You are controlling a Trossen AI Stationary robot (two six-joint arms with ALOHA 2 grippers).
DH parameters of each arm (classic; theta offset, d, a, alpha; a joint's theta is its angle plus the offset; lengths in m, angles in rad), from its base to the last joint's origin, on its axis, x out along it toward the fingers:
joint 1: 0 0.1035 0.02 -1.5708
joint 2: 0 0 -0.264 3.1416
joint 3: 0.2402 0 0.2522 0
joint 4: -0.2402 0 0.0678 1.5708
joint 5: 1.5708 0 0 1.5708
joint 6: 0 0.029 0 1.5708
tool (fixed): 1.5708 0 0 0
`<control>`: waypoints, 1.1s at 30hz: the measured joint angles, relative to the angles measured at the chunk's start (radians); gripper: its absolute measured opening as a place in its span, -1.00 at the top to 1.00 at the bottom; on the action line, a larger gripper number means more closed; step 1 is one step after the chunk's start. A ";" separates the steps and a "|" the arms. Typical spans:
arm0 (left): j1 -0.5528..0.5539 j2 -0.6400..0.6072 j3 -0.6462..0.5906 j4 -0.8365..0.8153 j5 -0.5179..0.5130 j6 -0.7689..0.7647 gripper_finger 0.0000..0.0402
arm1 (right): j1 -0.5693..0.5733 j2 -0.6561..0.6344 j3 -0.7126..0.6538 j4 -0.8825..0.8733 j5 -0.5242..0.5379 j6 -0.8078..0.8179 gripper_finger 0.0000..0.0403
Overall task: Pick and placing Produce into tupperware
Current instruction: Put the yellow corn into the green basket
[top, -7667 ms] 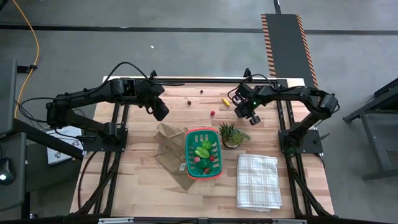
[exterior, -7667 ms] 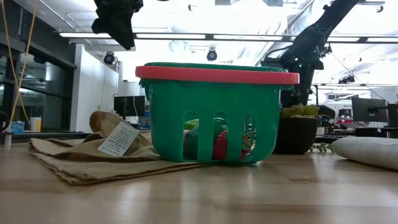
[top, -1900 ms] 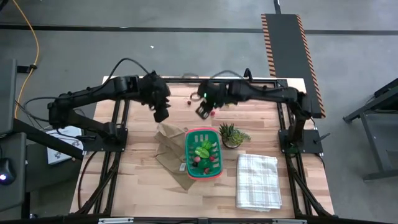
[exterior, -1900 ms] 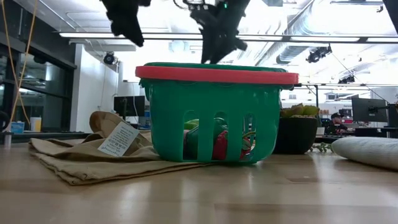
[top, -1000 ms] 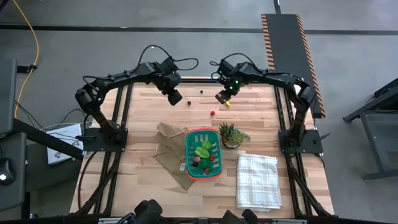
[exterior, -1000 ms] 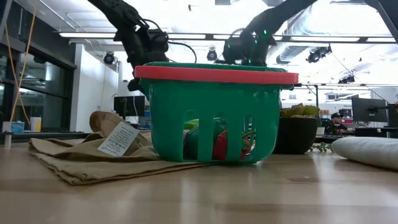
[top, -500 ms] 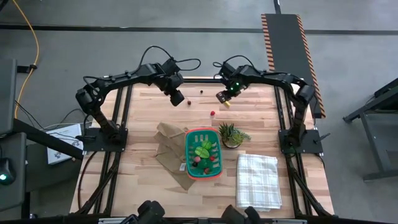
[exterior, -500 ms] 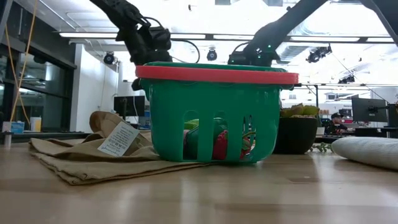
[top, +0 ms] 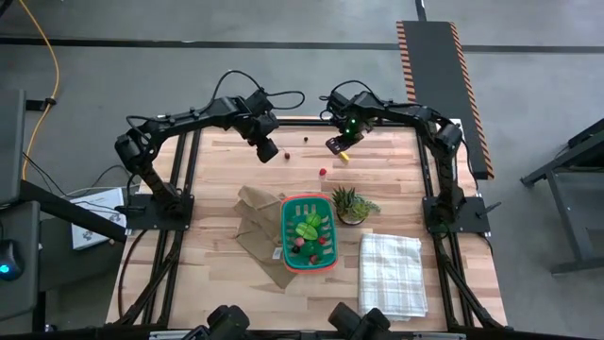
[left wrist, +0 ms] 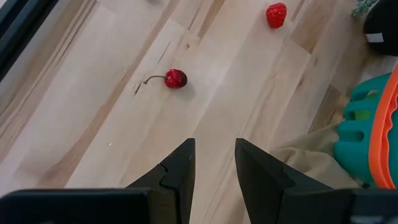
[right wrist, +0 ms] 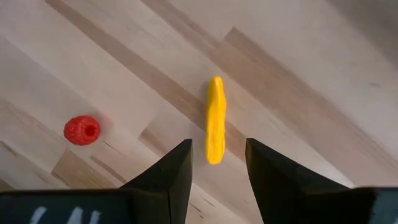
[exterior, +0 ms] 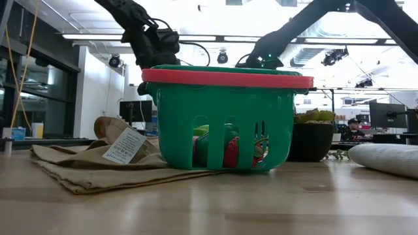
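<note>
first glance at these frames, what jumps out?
The teal basket with an orange rim, mid-table beside a brown cloth and already holding produce. Both arms reach to the far edge: the right gripper, open, lines up on a yellow piece, and the left gripper, open, points at a red cherry.

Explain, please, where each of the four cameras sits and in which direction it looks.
High view: above the table, looking straight down; both arms show, left gripper, right gripper.
Low view: at table-top height, facing the tupperware; arms enter from above.
Left wrist view: looks past its own fingers at a cherry.
Right wrist view: looks past its own fingers at the yellow piece.
Shared: the high and low views both show the tupperware.
</note>
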 joint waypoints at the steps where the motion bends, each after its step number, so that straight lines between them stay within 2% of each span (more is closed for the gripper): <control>1: 0.000 0.000 0.000 -0.002 0.000 0.001 0.50 | 0.001 0.007 0.000 0.000 -0.005 0.000 0.32; 9: 0.000 0.000 0.000 -0.006 -0.001 0.017 0.49 | 0.007 0.059 0.000 -0.011 -0.033 0.001 0.32; 33: 0.000 0.000 0.000 -0.021 -0.001 0.018 0.49 | 0.005 0.064 0.000 0.062 -0.020 -0.004 0.32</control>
